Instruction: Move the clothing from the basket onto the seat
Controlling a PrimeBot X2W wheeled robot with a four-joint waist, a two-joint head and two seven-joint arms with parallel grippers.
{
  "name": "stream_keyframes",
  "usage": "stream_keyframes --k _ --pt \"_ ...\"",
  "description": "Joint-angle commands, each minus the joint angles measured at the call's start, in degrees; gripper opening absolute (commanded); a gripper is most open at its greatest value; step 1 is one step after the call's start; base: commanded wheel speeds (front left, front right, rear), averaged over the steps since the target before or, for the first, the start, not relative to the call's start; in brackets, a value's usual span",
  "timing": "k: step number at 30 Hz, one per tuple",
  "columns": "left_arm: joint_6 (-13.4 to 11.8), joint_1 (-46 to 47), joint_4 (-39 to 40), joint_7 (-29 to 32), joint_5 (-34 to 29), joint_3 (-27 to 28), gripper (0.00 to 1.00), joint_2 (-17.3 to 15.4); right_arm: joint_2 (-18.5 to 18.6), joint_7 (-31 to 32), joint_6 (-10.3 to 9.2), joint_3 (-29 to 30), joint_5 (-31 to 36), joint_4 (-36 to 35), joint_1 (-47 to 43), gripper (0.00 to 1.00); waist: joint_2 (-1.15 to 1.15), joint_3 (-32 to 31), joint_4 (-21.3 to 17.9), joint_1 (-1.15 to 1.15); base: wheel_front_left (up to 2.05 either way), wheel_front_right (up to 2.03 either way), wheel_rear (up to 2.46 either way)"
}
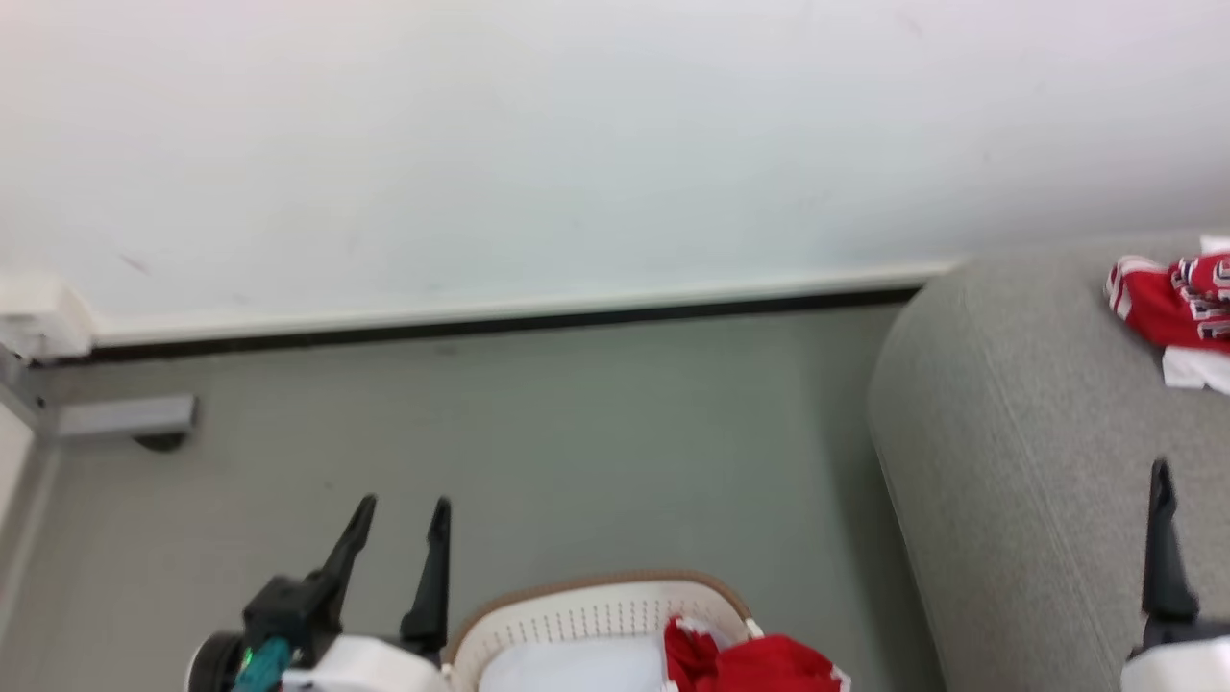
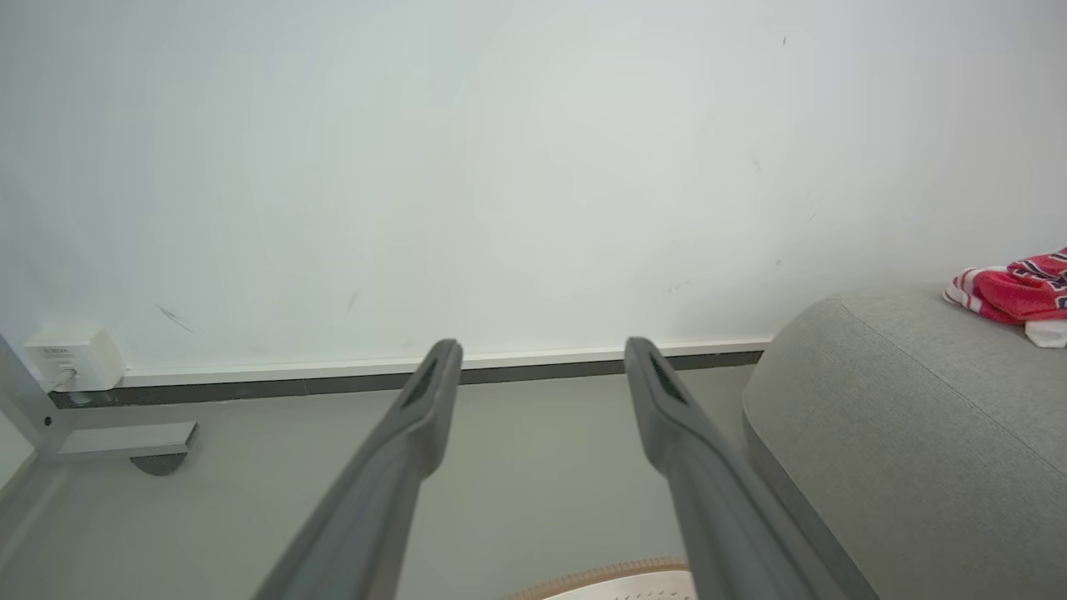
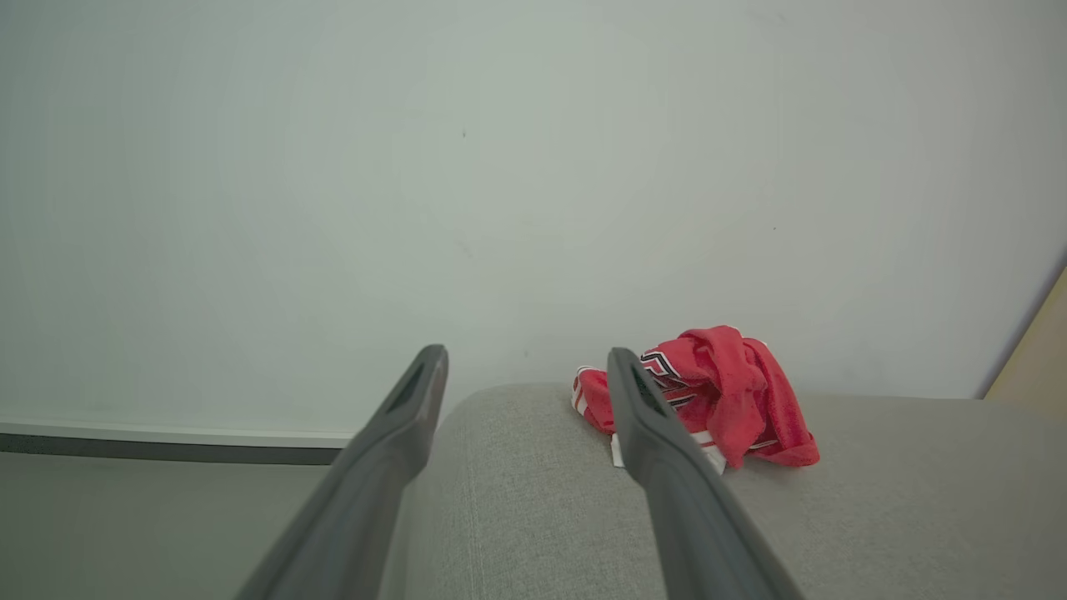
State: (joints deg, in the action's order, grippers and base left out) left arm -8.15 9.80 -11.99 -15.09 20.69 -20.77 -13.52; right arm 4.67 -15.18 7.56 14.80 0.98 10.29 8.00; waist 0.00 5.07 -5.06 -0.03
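Observation:
The basket (image 1: 596, 598), cream-white with a tan rim, sits on the floor at the bottom middle of the head view. A red garment (image 1: 764, 665) lies in its right part beside a plain pale cloth (image 1: 567, 668). My left gripper (image 1: 405, 507) is open and empty just left of the basket, whose rim (image 2: 600, 575) shows in the left wrist view. The grey seat (image 1: 1019, 432) stands to the right, and a red and white garment (image 1: 1168, 303) with dark lettering lies on it. Over the seat's near part my right gripper (image 3: 525, 358) is open and empty, short of that garment (image 3: 733, 396).
A white wall with a dark baseboard (image 1: 500, 322) runs behind the grey floor. At the far left a grey metal foot (image 1: 125, 415) sits on the floor, and a small white box (image 2: 73, 357) is on the wall. A tan panel edge (image 3: 1042, 350) stands beyond the seat.

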Motion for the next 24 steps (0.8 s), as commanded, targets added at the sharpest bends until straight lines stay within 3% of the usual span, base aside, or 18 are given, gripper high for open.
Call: stream_keyframes --k 1,12,24 --pt "-0.2 -3.1 1.2 0.0 -1.3 1.6 1.00 0.3 -0.7 0.1 -0.14 -0.5 -0.4 -1.5 -3.5 1.00 0.00 -5.3 3.0 0.03 0.00 0.00 0.00" --pt "3.6 -12.7 3.8 -0.1 -5.0 11.1 1.00 4.1 -1.7 0.1 -0.14 -7.6 -4.5 -0.4 -14.7 1.00 0.00 -8.6 5.2 0.03 0.00 0.00 0.00" --pt "8.7 -13.5 2.8 -0.1 -9.3 15.7 1.00 7.9 -1.7 0.1 -0.14 -9.3 -6.1 1.3 -14.3 1.00 0.00 -8.5 6.7 0.03 0.00 0.00 0.00"
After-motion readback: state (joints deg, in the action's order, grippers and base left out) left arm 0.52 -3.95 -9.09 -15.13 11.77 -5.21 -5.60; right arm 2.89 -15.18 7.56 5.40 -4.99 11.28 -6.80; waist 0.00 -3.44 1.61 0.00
